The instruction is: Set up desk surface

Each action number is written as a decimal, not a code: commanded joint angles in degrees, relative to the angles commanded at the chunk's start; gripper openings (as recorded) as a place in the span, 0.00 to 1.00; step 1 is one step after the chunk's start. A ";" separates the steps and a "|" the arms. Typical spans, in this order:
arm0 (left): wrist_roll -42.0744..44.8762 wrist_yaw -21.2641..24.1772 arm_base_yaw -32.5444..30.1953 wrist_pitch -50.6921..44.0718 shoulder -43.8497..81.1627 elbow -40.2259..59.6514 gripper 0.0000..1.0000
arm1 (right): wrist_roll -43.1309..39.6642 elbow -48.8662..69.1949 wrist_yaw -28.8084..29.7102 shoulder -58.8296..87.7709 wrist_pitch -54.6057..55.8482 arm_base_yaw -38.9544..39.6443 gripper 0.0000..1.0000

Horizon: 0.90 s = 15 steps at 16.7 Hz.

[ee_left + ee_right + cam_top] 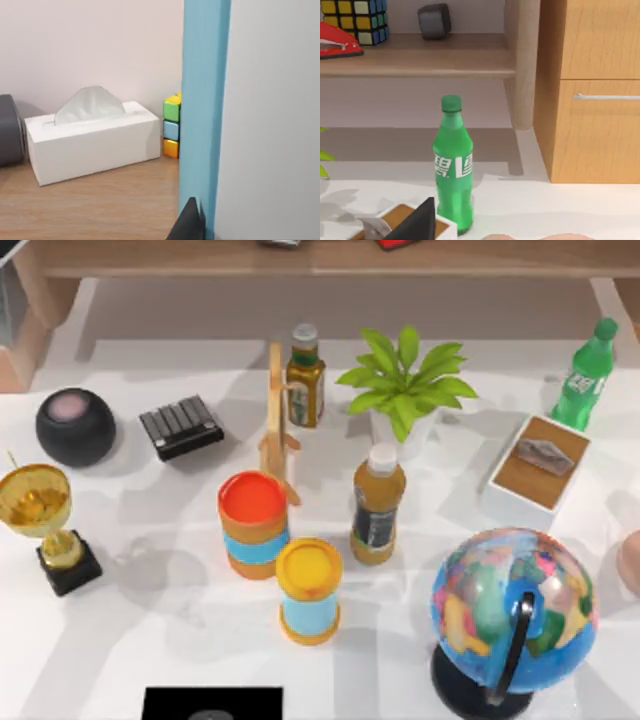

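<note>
Across the frame from left to right spreads the broad white, grey-mottled tabletop (150,620), crowded with ornaments and bottles: rigid, heavy, fixed, offering no sensible hold. Whether either arm's jaws are spread, I cannot tell.

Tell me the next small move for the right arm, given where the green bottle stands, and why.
Probably ease the right arm toward the green bottle, since the right wrist view faces it squarely. It stands upright on the desk surface near the far right corner, just behind the open white box, so approach from the side away from the box.
</note>
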 joint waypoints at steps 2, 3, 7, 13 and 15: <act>0.01 -0.23 -0.13 0.08 -0.26 -0.23 0.00 | 0.00 0.00 0.00 0.00 0.00 0.00 1.00; 0.01 -0.23 -0.13 0.08 -0.26 -0.23 0.00 | 0.00 0.00 0.00 0.00 0.00 0.00 1.00; 1.15 0.48 1.27 0.96 -1.08 0.13 0.00 | 0.00 0.00 0.00 0.00 0.00 0.00 1.00; 13.45 5.80 16.38 8.34 -7.25 -3.73 0.00 | 0.00 0.00 0.00 0.00 0.00 0.00 1.00; 19.86 8.66 23.94 11.51 -8.99 -7.08 0.00 | 0.00 0.00 0.00 0.00 0.00 0.00 1.00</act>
